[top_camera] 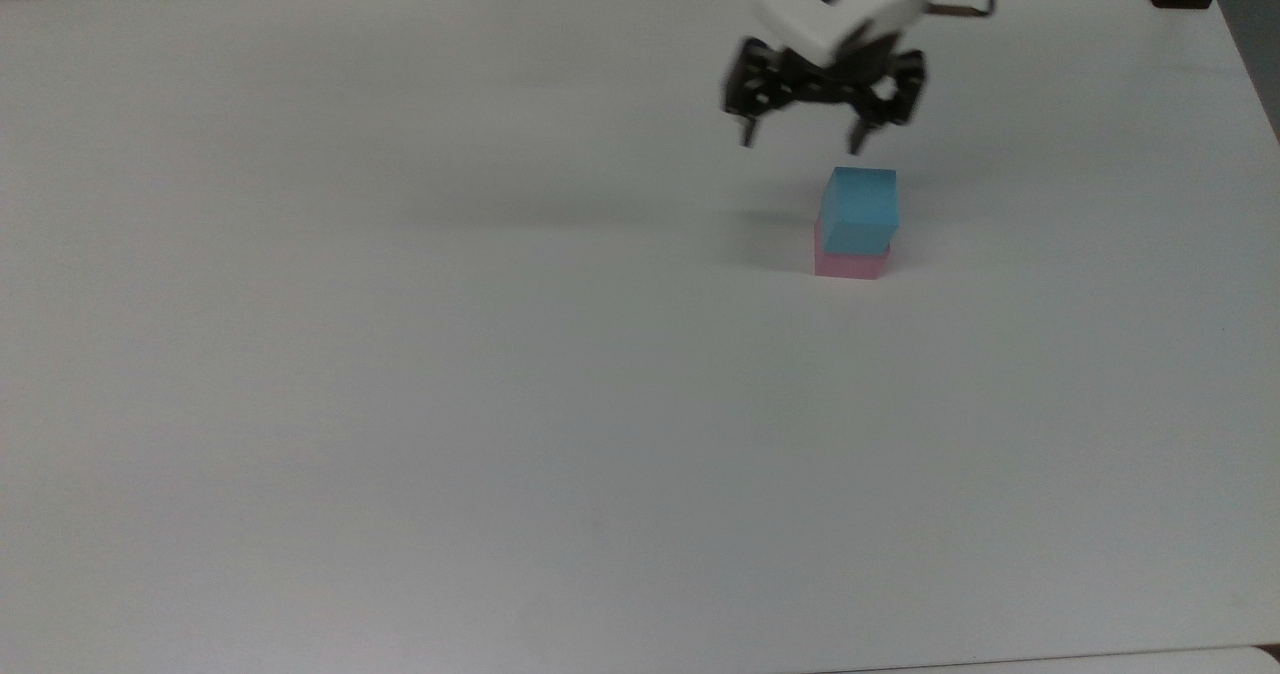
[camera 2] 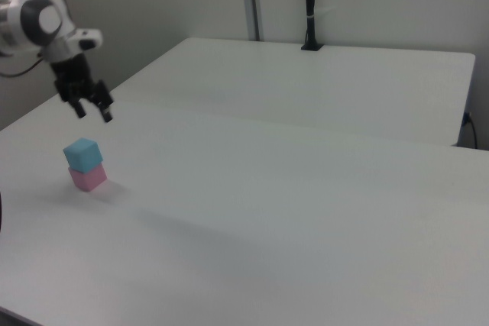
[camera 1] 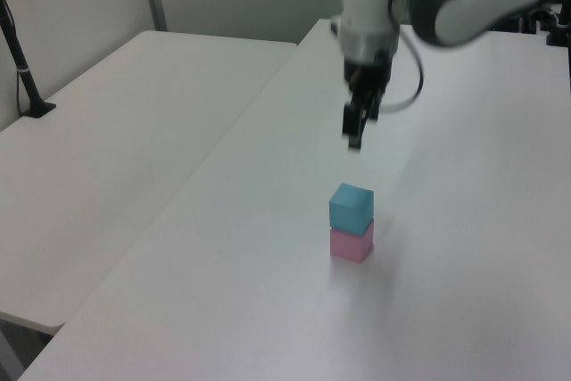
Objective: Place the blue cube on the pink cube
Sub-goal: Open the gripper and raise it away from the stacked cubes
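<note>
Here, in the top view, the blue cube (top_camera: 859, 209) sits on the pink cube (top_camera: 850, 263) on the white bench (top_camera: 400, 354), right of centre. The pincer (top_camera: 802, 141) hangs farther back and slightly to the top view's left of the stack, fingers spread wide, holding nothing. In the left view, the pincer (camera 1: 355, 134) hangs above and beyond the blue cube (camera 1: 351, 206), well clear of it; the pink cube (camera 1: 351, 243) lies beneath. In the right view, the stack stands at the far left, blue cube (camera 2: 82, 154) over pink cube (camera 2: 88, 178), with the wide pincer (camera 2: 94, 113) above and behind.
</note>
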Controlling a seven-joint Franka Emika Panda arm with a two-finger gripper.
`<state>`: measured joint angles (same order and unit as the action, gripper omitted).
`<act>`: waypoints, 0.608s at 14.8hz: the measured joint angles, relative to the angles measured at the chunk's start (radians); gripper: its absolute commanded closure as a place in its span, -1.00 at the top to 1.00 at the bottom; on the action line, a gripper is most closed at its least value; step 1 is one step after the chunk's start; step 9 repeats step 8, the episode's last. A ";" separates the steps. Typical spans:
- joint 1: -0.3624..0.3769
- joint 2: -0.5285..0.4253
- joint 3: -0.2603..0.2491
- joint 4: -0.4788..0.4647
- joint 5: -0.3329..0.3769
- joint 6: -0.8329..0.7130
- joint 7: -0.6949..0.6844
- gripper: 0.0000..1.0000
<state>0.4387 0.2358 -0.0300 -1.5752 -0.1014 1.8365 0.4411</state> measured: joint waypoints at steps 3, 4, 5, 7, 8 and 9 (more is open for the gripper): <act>-0.141 -0.091 -0.005 -0.002 0.000 -0.090 -0.107 1.00; -0.184 -0.111 -0.006 -0.003 0.001 -0.109 -0.158 1.00; -0.223 -0.125 -0.006 -0.004 0.001 -0.129 -0.210 1.00; -0.286 -0.148 -0.006 -0.006 0.017 -0.164 -0.289 1.00; -0.311 -0.156 -0.006 -0.006 0.030 -0.171 -0.314 1.00; -0.311 -0.156 -0.006 -0.006 0.030 -0.171 -0.314 1.00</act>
